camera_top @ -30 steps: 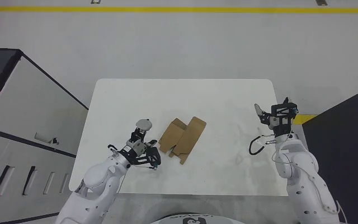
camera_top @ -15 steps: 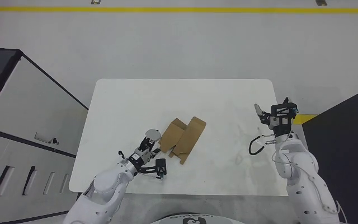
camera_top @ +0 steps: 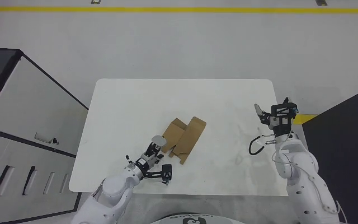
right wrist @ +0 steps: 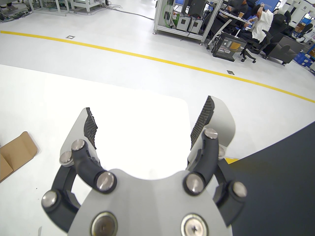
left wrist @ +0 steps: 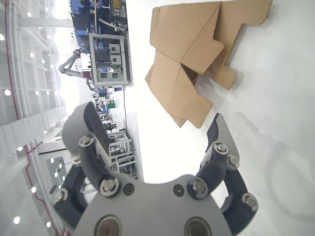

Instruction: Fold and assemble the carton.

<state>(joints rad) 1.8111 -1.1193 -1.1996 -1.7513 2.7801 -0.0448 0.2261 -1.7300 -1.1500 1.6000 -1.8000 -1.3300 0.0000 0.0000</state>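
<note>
Brown cardboard, the carton (camera_top: 182, 139) lies flat near the middle of the white desk (camera_top: 140, 101), a little toward the near edge. It is set on a slant, with two long panels side by side. In the left wrist view the carton (left wrist: 187, 57) shows creased panels and notched flaps lapping over one another. One flap is raised slightly, with a dark gap under it.

The left hand (camera_top: 163, 155) is close to the near edge of the desk, just beside the carton's nearest flap and apart from it. Its fingers are spread wide and grip nothing. In its own wrist view the left hand (left wrist: 152, 115) points at the carton, with one ribbed pad (left wrist: 94, 121) out over the room behind and the other low over the desk (left wrist: 270, 124). Whether that lower finger touches the surface cannot be told.

The right hand (camera_top: 272, 106) is at the right edge of the desk, about halfway along it and well apart from the carton. Its fingers are also spread, with nothing between them. In the right wrist view the right hand (right wrist: 149, 109) is over the bare desk (right wrist: 37, 99), and a rounded corner of the carton (right wrist: 14, 155) shows farther along it.

A yellow line (camera_top: 179, 9) crosses the floor beyond the far edge.
</note>
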